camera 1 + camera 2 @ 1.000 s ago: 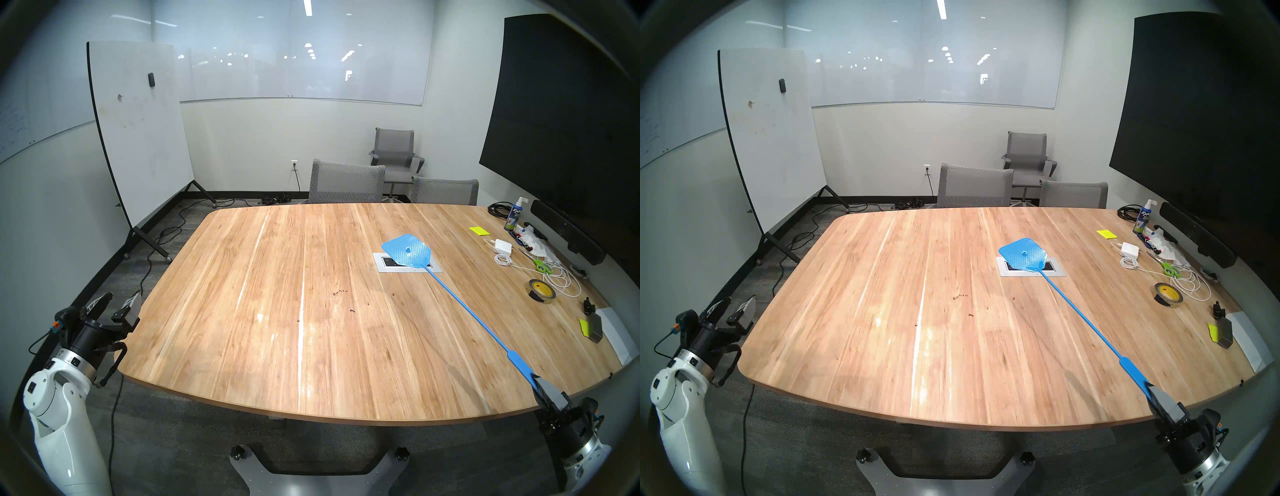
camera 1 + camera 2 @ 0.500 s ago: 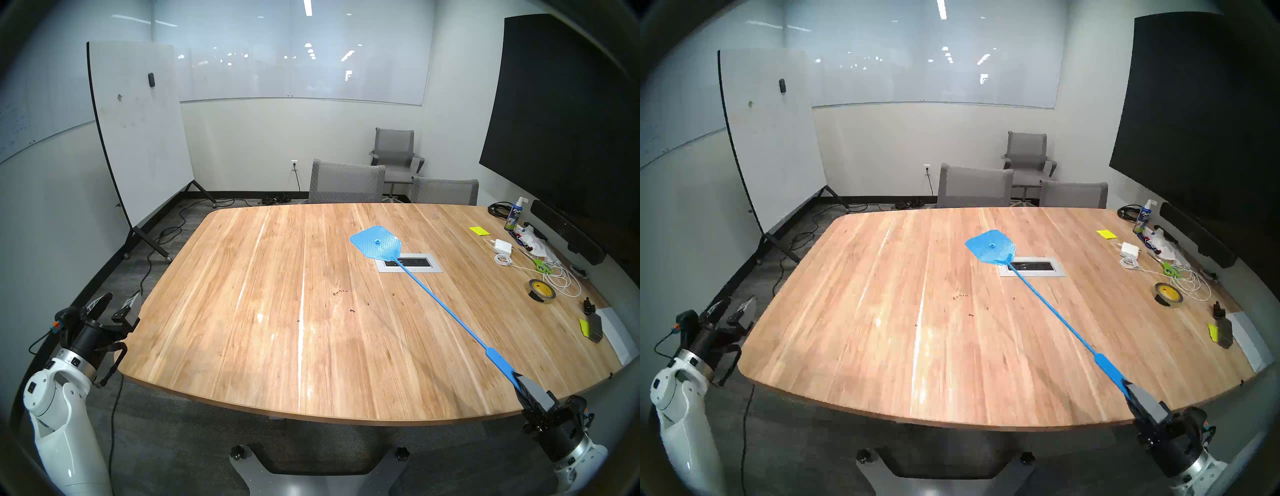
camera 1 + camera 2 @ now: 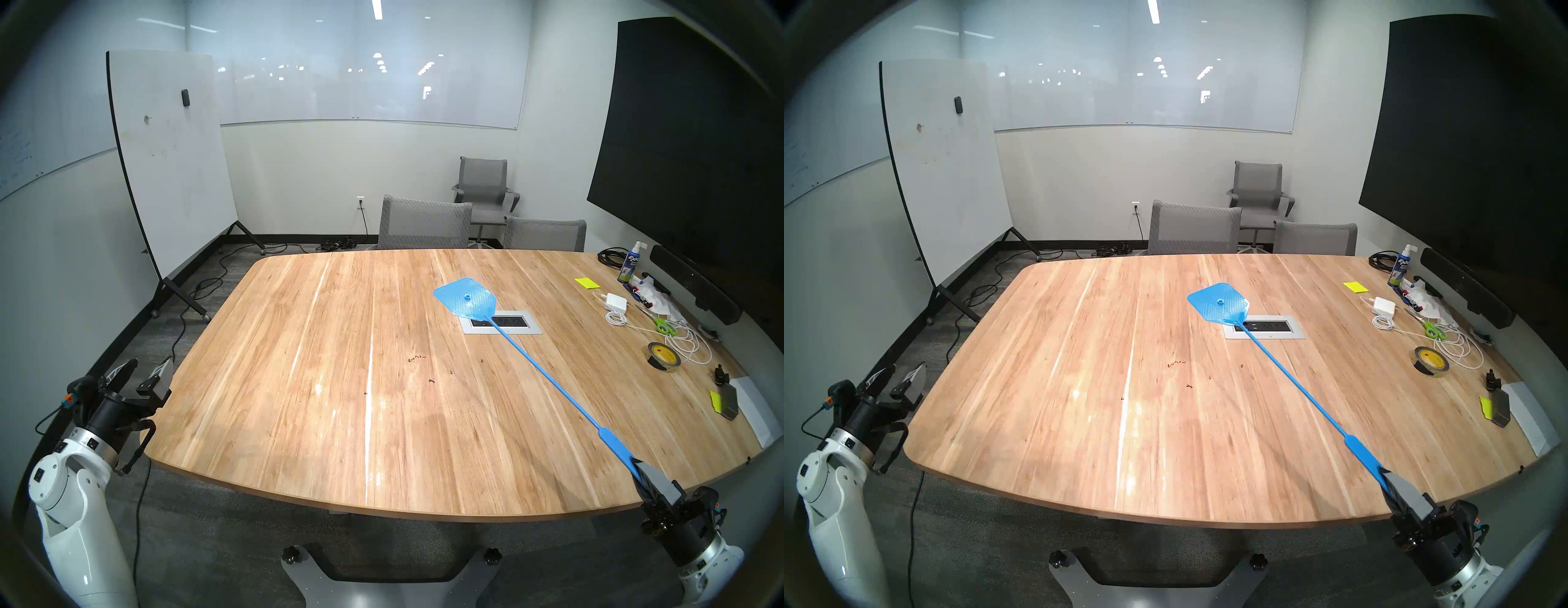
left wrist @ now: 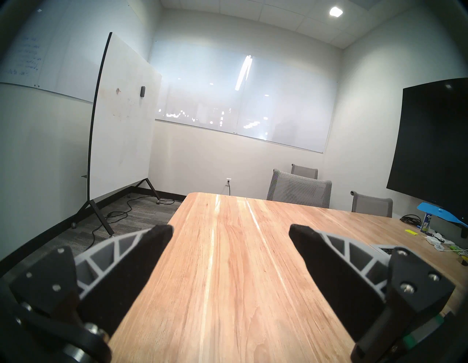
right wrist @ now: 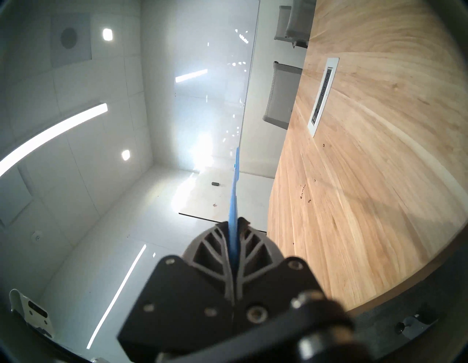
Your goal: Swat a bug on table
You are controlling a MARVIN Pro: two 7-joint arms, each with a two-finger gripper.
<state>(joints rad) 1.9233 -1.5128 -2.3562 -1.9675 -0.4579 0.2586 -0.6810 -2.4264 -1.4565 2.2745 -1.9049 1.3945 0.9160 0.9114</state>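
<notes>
The bug [image 3: 431, 381] is a tiny black speck near the middle of the light wood table [image 3: 297, 424], with several similar dark crumbs around it; it also shows as bug [image 3: 1189, 386] and bug [image 5: 309, 201]. My right gripper [image 3: 638, 467] at the table's near right edge is shut on the handle end of a long blue swatter [image 3: 464, 298]. The swatter head [image 3: 1219, 302] hangs raised above the table, beyond and to the right of the bug, by the outlet panel's left end. My left gripper [image 3: 146, 367] stands open and empty off the table's left edge.
A silver outlet panel [image 3: 500, 323] is inset in the table. Along the right side lie a tape roll [image 3: 664, 357], green scissors [image 3: 662, 326], a white charger with cable [image 3: 616, 302], a spray bottle [image 3: 632, 265] and yellow notes. Grey chairs [image 3: 424, 223] stand at the far edge.
The right gripper moved left along the near edge and the swatter head swung left off the outlet panel, then drifted slightly back right. The left arm stayed still.
</notes>
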